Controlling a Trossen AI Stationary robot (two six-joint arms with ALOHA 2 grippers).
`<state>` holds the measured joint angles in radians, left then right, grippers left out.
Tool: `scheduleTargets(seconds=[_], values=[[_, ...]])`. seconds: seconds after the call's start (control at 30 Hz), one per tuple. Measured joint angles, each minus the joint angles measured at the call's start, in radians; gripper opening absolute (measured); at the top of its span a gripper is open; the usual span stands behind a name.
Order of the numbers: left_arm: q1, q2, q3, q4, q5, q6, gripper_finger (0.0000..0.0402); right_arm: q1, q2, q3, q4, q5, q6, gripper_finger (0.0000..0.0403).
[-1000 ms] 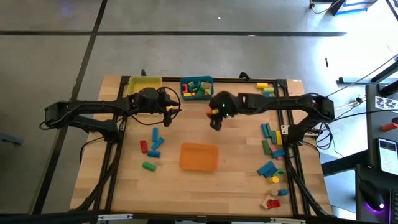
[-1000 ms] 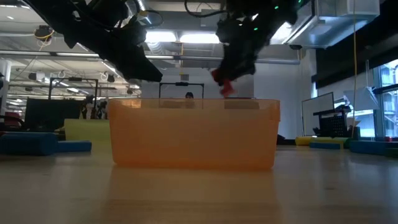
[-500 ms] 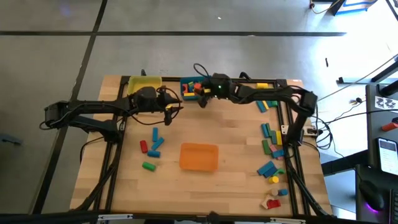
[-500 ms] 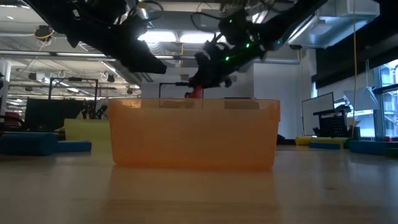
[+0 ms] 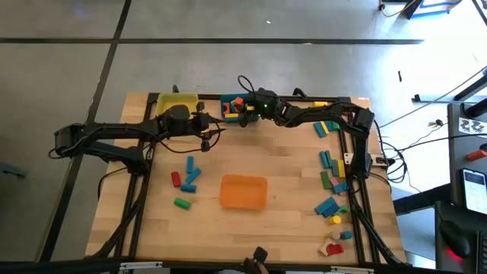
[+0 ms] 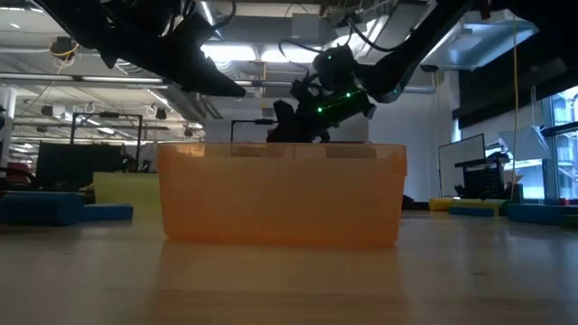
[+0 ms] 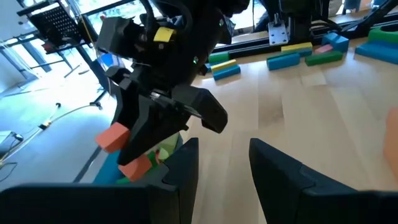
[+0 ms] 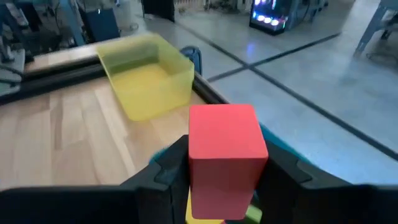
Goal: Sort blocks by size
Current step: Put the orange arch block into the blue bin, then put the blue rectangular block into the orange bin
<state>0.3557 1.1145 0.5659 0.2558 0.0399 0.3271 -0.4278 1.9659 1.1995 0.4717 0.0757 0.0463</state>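
Both arms are matte black, built of slim jointed segments with rounded housings at the joints. Black cables loop loosely off the wrists. A small green light glows on the right arm's wrist housing, which also carries a yellow label. The fingers are flat, dark, angular plates.

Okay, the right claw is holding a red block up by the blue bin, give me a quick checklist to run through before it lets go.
1. Red block gripped between the right claw's fingers: ok.
2. Right claw over the blue bin: ok in the high view; exact height above it: cannot tell.
3. Room left in the blue bin: cannot tell; several blocks already lie inside.
4. Left claw out of the drop path: ok, it waits beside the bin over bare table, empty.
5. Yellow bin and orange bin clear of the right arm: ok.
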Motion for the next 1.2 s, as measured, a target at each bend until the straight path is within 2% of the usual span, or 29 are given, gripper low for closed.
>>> scheduleTargets(seconds=[0.1,0.33,0.47,0.67,0.8,1.0,1.13,1.2], values=[[0.000,0.000,0.000,-0.001,0.000,0.000,0.0127,-0.001,-0.001,0.000,0.001,0.028,0.000,0.0157],[0.000,0.000,0.000,-0.010,0.000,-0.003,0.0127,-0.005,-0.011,0.000,-0.015,0.029,-0.002,0.0227],[0.000,0.000,0.000,-0.013,0.000,-0.011,0.0127,0.002,-0.114,0.000,-0.138,-0.005,-0.011,0.0247],[0.000,0.000,0.000,-0.010,0.000,0.040,0.0127,0.051,-0.375,0.000,-0.583,-0.015,0.012,0.0251],[0.000,0.000,0.000,-0.011,0.000,0.039,0.0127,0.099,-0.553,0.001,-0.906,0.024,0.123,0.0245],[0.000,0.000,0.000,-0.011,0.000,0.024,0.0127,0.149,-0.738,0.001,-1.327,0.210,0.338,0.0235],[0.000,0.000,0.000,-0.007,0.000,0.025,0.0127,0.195,-0.769,-0.003,-1.576,0.345,0.505,0.0229],[0.000,0.000,0.000,-0.006,0.000,0.024,0.0127,0.218,-0.769,-0.031,-1.650,0.357,0.582,0.0226]])
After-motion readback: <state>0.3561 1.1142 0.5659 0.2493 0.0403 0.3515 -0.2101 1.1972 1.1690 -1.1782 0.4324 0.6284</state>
